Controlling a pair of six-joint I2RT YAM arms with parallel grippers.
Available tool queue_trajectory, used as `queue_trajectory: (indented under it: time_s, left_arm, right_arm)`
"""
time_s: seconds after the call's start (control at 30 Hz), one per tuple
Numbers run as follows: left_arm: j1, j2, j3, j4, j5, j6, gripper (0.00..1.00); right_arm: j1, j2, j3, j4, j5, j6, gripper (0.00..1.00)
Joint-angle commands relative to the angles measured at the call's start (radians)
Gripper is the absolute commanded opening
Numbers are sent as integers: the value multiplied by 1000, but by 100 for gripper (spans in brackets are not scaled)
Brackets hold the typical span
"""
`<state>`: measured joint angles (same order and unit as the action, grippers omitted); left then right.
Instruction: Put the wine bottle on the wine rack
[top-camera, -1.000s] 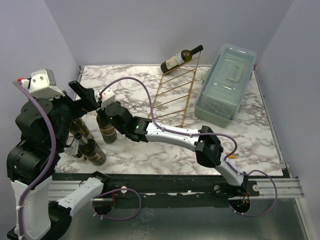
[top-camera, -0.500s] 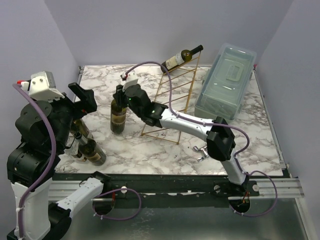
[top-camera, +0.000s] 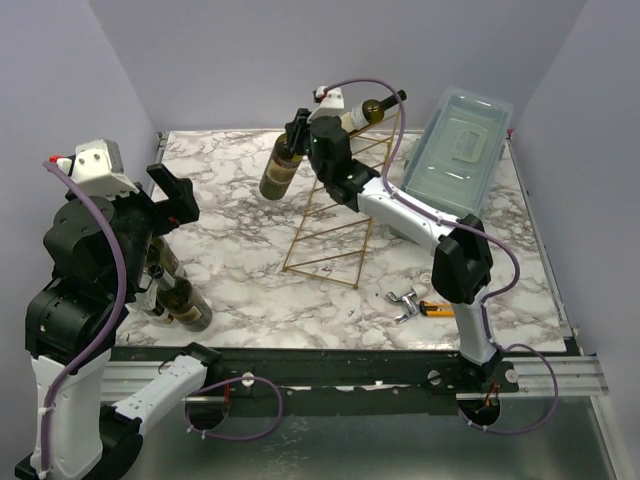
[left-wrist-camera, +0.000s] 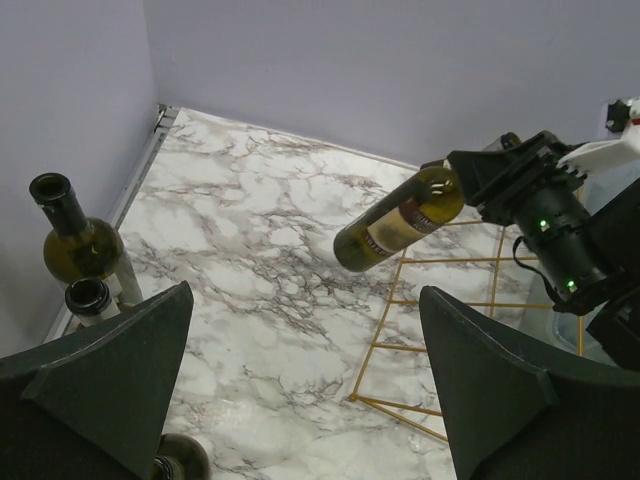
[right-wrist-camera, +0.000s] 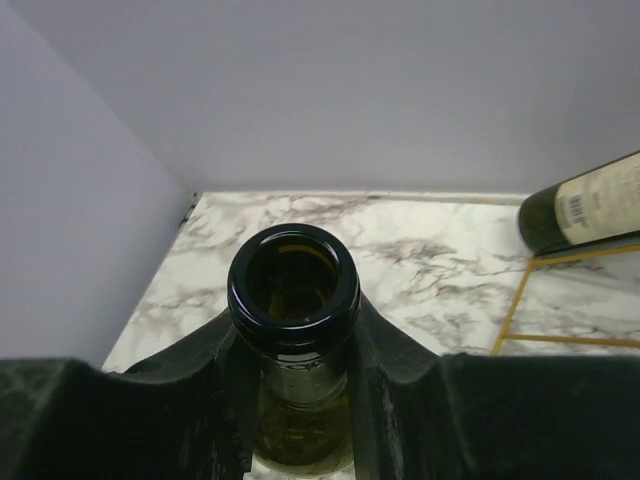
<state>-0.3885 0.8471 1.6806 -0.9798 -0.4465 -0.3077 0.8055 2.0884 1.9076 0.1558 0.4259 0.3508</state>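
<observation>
My right gripper (top-camera: 298, 150) is shut on the neck of a dark green wine bottle (top-camera: 277, 172). It holds the bottle tilted in the air, base down-left, just left of the top of the gold wire wine rack (top-camera: 345, 205). In the right wrist view the bottle's open mouth (right-wrist-camera: 293, 285) sits between the fingers. A second bottle (top-camera: 357, 118) lies across the rack's top rung. My left gripper (left-wrist-camera: 305, 380) is open and empty over the left part of the table, with the held bottle (left-wrist-camera: 398, 220) ahead of it.
A pale blue-grey plastic box (top-camera: 455, 165) stands right of the rack. Several more bottles (top-camera: 180, 300) stand at the table's left edge under my left arm. A metal clip (top-camera: 405, 300) and a small yellow object (top-camera: 440, 308) lie near the front right.
My right arm has lifted the bottle off the table and carried it back and to the right, tilting it beside the rack's top. The left arm has barely moved.
</observation>
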Motion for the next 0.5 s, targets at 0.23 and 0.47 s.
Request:
queue_trajectory:
  time_s: [0.23, 0.47]
  left_arm:
    - [-6, -18, -37, 26, -3, -11, 96]
    - [-6, -21, -48, 26, -2, -22, 96]
  right_arm:
    - [-173, 27, 148, 133, 78, 34, 1]
    - [-249, 57, 162, 134, 82, 70, 1]
